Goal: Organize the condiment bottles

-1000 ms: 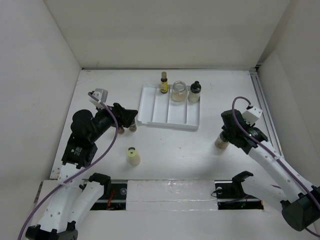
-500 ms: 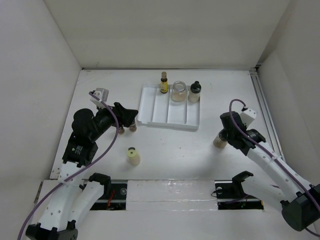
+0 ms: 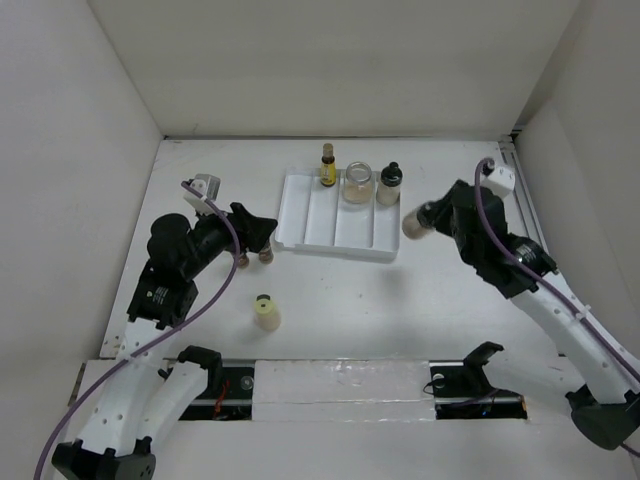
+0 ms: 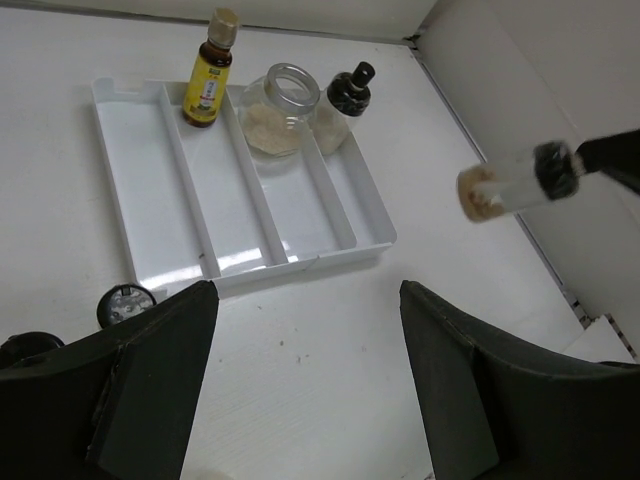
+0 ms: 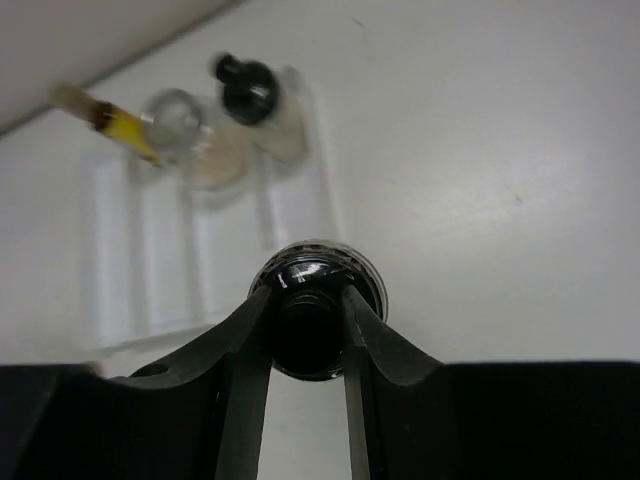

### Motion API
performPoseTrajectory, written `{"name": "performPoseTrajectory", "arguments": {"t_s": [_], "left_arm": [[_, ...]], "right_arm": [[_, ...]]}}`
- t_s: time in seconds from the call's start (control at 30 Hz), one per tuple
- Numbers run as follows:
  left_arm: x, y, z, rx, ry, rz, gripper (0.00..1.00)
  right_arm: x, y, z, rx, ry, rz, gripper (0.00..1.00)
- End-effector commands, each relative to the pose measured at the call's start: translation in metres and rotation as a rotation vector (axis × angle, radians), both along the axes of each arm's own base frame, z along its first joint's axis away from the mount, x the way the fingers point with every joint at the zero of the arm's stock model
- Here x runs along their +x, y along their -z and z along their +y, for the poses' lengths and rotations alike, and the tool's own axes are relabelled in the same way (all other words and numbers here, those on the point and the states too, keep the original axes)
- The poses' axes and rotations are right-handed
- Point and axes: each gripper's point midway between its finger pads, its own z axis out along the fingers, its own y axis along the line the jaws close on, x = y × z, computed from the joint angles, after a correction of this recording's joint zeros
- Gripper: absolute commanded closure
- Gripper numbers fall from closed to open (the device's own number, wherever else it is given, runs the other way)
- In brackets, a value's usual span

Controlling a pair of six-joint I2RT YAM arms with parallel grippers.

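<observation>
1. Nearest my bases, the pale cream bottle point(image 3: 265, 313) stood upright on the table point(image 3: 330, 290), by itself, left of centre.
2. Just beyond it, my left gripper point(image 4: 308, 300) hung high over the table, its fingers spread wide with nothing between them.
3. Two brown shakers point(image 3: 266, 256) stood upright just beside that gripper, on its near side, close to the tray's near left corner.
4. Over on the right, my right gripper point(image 5: 308, 300) was pinched tight on the black cap of the tan shaker point(image 4: 512, 183), one finger on each side.
5. That shaker hung in the air, tipped onto its side with its base pointing toward the tray, just off the tray's right edge.
6. The white ridged tray point(image 3: 300, 215) lay mid-table, its lanes running away from me.
7. At its far end three stood in a row, one per lane: the slim yellow bottle point(image 4: 210, 75) in the second lane from the left, the clear jar point(image 4: 280, 112) in the third, and the black-capped pale bottle point(image 4: 340, 105) in the rightmost.
</observation>
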Motion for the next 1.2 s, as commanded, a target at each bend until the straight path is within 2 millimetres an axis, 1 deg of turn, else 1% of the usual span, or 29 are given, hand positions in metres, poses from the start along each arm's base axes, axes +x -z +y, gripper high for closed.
{"name": "performPoseTrajectory", "arguments": {"t_s": [0.0, 0.03, 0.1, 0.17, 0.2, 0.23, 0.27, 0.3, 0.33, 0.4, 0.43, 0.47, 0.53, 0.57, 0.63, 0.67, 0.73, 0.77, 0.8, 0.83, 0.87, 0.9, 0.93, 0.97, 1.03, 1.07, 1.1, 1.13, 1.17], "left_arm": [[0.003, -0.02, -0.001, -0.02, 0.0, -0.058, 0.31], [0.005, -0.018, -0.002, -0.017, 0.0, -0.048, 0.31], [0.006, -0.018, 0.0, -0.016, -0.01, -0.048, 0.31], [0.007, -0.015, 0.001, -0.012, -0.023, -0.04, 0.31], [0.008, -0.015, 0.003, -0.011, -0.032, -0.04, 0.31], [0.008, -0.015, 0.003, -0.011, -0.032, -0.04, 0.31], [0.011, -0.015, 0.007, -0.009, -0.053, -0.041, 0.31], [0.011, -0.015, 0.007, -0.009, -0.053, -0.041, 0.31], [0.012, -0.015, 0.008, -0.008, -0.065, -0.041, 0.31], [0.013, -0.015, 0.01, -0.006, -0.077, -0.041, 0.31], [0.015, -0.015, 0.012, -0.005, -0.09, -0.042, 0.31], [0.015, -0.015, 0.012, -0.005, -0.09, -0.042, 0.31], [0.017, -0.015, 0.016, -0.003, -0.108, -0.042, 0.31], [0.017, -0.011, 0.016, -0.001, -0.108, -0.033, 0.31], [0.019, -0.011, 0.02, 0.001, -0.128, -0.034, 0.31], [0.019, -0.011, 0.02, 0.001, -0.128, -0.034, 0.31], [0.02, -0.011, 0.022, 0.001, -0.137, -0.034, 0.31], [0.021, -0.01, 0.024, 0.002, -0.146, -0.034, 0.31], [0.021, -0.01, 0.024, 0.002, -0.146, -0.034, 0.31], [0.021, -0.01, 0.024, 0.002, -0.146, -0.034, 0.31], [0.023, -0.008, 0.023, 0.005, -0.146, -0.024, 0.31], [0.023, -0.008, 0.023, 0.005, -0.146, -0.024, 0.31], [0.023, -0.008, 0.023, 0.005, -0.146, -0.024, 0.31], [0.025, -0.005, 0.023, 0.008, -0.146, -0.015, 0.31], [0.025, -0.005, 0.023, 0.008, -0.146, -0.015, 0.31], [0.025, -0.005, 0.023, 0.008, -0.146, -0.015, 0.31], [0.025, -0.005, 0.023, 0.008, -0.146, -0.015, 0.31], [0.025, -0.005, 0.023, 0.008, -0.146, -0.015, 0.31], [0.025, -0.005, 0.023, 0.008, -0.146, -0.015, 0.31]], "right_arm": [[0.032, -0.11, 0.054, 0.104, -0.17, -0.275, 0.81], [0.035, -0.124, 0.08, 0.132, -0.256, -0.308, 0.81], [0.053, -0.139, 0.116, 0.119, -0.347, -0.329, 0.81], [0.065, -0.152, 0.151, 0.148, -0.454, -0.366, 0.81], [0.071, -0.171, 0.163, 0.165, -0.487, -0.404, 0.81], [0.09, -0.153, 0.183, 0.136, -0.518, -0.37, 0.81], [0.098, -0.153, 0.196, 0.134, -0.549, -0.372, 0.81], [0.106, -0.173, 0.205, 0.144, -0.564, -0.415, 0.81], [0.127, -0.148, 0.225, 0.112, -0.581, -0.367, 0.81], [0.143, -0.142, 0.246, 0.093, -0.628, -0.361, 0.81], [0.151, -0.16, 0.255, 0.1, -0.643, -0.402, 0.81], [0.17, -0.129, 0.27, 0.058, -0.653, -0.353, 0.81], [0.192, -0.114, 0.278, 0.002, -0.63, -0.338, 0.81], [0.21, -0.103, 0.289, -0.034, -0.63, -0.335, 0.81], [0.226, -0.086, 0.297, -0.086, -0.625, -0.319, 0.81], [0.238, -0.072, 0.305, -0.119, -0.635, -0.313, 0.81], [0.251, -0.057, 0.306, -0.163, -0.609, -0.301, 0.81], [0.256, -0.059, 0.309, -0.159, -0.607, -0.312, 0.81], [0.261, -0.042, 0.312, -0.194, -0.618, -0.294, 0.81], [0.262, -0.036, 0.313, -0.198, -0.62, -0.286, 0.81], [0.265, -0.038, 0.313, -0.204, -0.61, -0.302, 0.81], [0.267, -0.027, 0.315, -0.208, -0.611, -0.29, 0.8], [0.266, -0.013, 0.322, -0.214, -0.624, -0.274, 0.8], [0.267, -0.016, 0.322, -0.219, -0.625, -0.288, 0.8], [0.271, 0.009, 0.326, -0.234, -0.631, -0.253, 0.8], [0.271, 0.009, 0.326, -0.234, -0.631, -0.253, 0.8], [0.272, 0.023, 0.327, -0.243, -0.635, -0.23, 0.8], [0.272, 0.024, 0.328, -0.24, -0.644, -0.23, 0.79], [0.269, 0.033, 0.334, -0.244, -0.655, -0.218, 0.77]]}}
